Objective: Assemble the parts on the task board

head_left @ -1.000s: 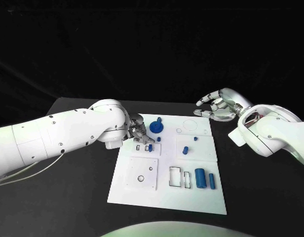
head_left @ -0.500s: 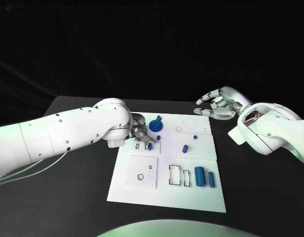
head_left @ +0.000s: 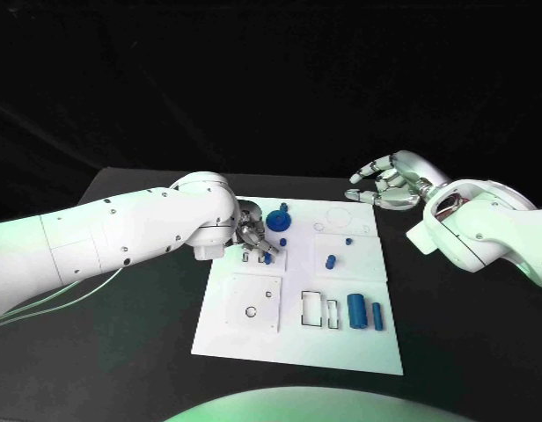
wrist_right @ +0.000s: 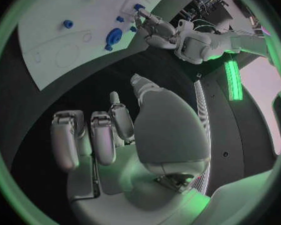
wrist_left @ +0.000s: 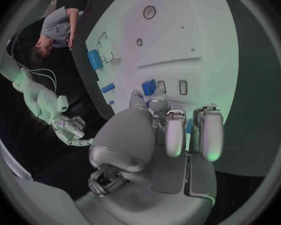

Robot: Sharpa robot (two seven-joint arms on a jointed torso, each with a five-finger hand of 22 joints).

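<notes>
Left hand working a small blue part at the board's upper left; right hand idle.

Near to far: two blue cylinders (head_left: pixel 365 315) lie at lower right of the task board (head_left: pixel 299 347), untouched. Mid-frame my left hand (head_left: pixel 252 237) has crept slightly up-frame over the last second, fingers (head_left: pixel 264 250) curled round a small blue part (head_left: pixel 267 258) just above the board, so seating looks underway, not done. Upper right, my right hand (head_left: pixel 385 187) stays off the board above the desk (head_left: pixel 132 352), fingers half-curled, holding nothing. No readable writing or labels.
</notes>
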